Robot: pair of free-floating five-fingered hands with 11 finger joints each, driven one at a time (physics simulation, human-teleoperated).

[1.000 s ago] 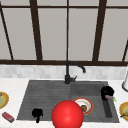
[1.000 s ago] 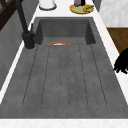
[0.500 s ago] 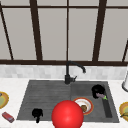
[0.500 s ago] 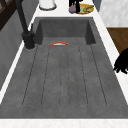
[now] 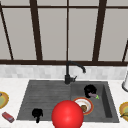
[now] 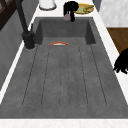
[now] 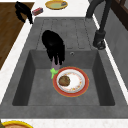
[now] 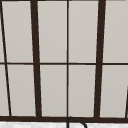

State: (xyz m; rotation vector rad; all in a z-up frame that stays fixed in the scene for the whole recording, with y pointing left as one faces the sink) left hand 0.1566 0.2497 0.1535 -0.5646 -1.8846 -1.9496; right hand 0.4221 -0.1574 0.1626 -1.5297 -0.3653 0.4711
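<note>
My right hand hovers over the basin of the dark grey sink, its fingers curled round a small purple eggplant with a green stem. In the right side view the right hand points down and the eggplant hangs just above the rim of a red-rimmed white plate on the basin floor. A brown lump of food lies on that plate. From the left side, the right hand shows at the far end. My left hand floats by the drainboard's front edge, fingers relaxed.
A black faucet stands behind the sink. A big red ball sits low at the front. Yellow plates rest on the left counter and right counter. A small red block lies at the left, a white jar at the right.
My right hand has carried the eggplant leftward, from the basin's right edge to above the plate. The left hand has stayed where it was.
</note>
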